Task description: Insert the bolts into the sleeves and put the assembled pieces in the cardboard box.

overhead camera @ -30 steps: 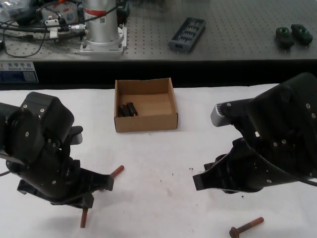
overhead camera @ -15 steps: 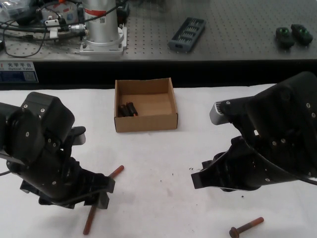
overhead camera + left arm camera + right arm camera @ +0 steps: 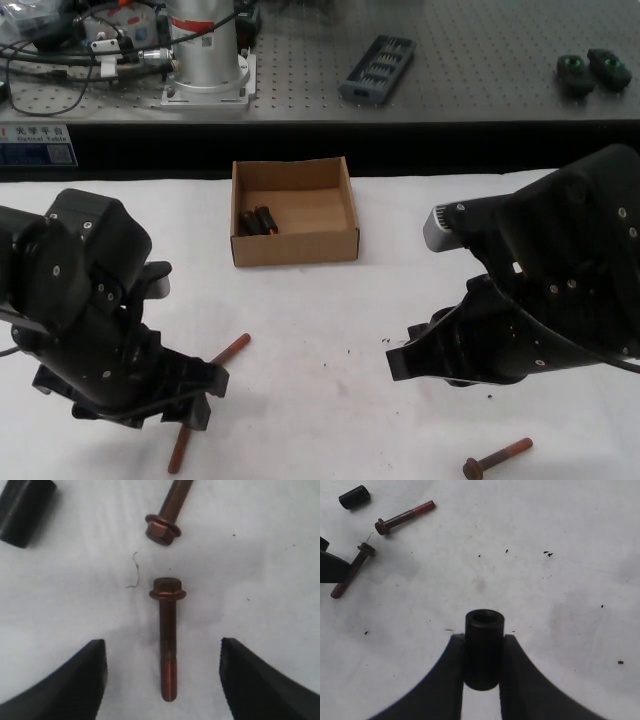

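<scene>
Left claw [image 3: 162,642] wide open, nothing gripped. A long copper-coloured flanged bolt [image 3: 167,620] lies betw. its fingers [image 3: 75,680], untouched. Just past the bolt's head is a second copper bolt [image 3: 167,517], w/ a short black metal sleeve [image 3: 25,510] off to one side. Open brown cardboard box [image 3: 295,247] sits ahead betw. the arms, dark pieces [image 3: 257,221] inside. Right claw [image 3: 484,637] clamped on a black cylindrical sleeve [image 3: 484,655], bore facing outward. Third bolt [image 3: 497,457] lies on the near side of it.

Bright, even overhead light; soft shadows.
</scene>
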Motion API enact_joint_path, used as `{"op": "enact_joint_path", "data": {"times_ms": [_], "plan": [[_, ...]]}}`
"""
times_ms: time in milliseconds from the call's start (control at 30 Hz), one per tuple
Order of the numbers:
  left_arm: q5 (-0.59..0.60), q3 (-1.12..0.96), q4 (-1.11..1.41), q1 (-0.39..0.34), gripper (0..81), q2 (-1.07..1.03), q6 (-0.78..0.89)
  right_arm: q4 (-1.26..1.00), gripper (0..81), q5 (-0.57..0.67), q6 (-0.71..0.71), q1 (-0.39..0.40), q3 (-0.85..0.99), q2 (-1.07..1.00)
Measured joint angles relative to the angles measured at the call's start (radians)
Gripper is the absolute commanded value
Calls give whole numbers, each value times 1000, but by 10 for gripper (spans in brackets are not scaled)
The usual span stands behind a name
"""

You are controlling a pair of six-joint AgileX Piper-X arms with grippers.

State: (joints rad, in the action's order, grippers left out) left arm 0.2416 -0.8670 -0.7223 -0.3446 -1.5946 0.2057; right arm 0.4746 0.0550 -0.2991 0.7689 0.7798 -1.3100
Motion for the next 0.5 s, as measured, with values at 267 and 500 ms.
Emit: {"op": "enact_joint_path", "data": {"times_ms": [267, 500], "plan": [[-115, 0, 22, -75, 419, 0, 0, 0, 43, 0, 0, 0, 0, 0], [-160, 0, 44, -85, 419, 0, 33, 0, 43, 0, 0, 0, 0, 0]]}}
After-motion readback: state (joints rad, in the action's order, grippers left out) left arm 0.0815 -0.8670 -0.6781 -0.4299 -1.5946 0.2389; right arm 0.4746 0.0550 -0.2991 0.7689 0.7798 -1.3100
